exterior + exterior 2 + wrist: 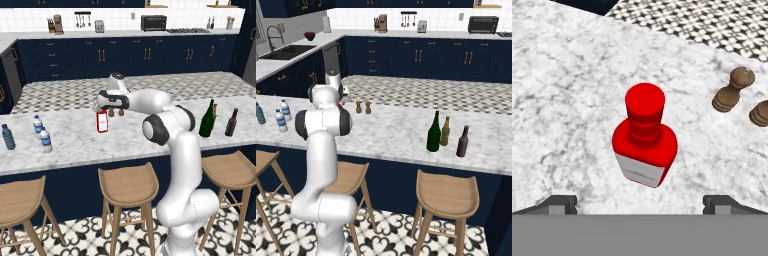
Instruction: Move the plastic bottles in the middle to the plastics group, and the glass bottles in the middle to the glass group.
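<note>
The red bottle (102,122) with white label and red cap (644,102) stands upright on the marble counter. My gripper (101,110) hangs just above it, open, with its fingertips (559,202) spread wide on either side and touching nothing. At the counter's left end stand the darker teal-blue bottle (7,137) and two clear water bottles (37,125) (45,140). Far to the right, the tall green wine bottle (206,119) stands beside the olive-amber bottle (215,112) and the dark brown bottle (231,122).
Two small brown shakers (732,90) (116,113) stand just behind the red bottle. Wooden stools (128,185) line the counter's front edge. Bare marble (150,137) stretches between the red bottle and the bottles at the right.
</note>
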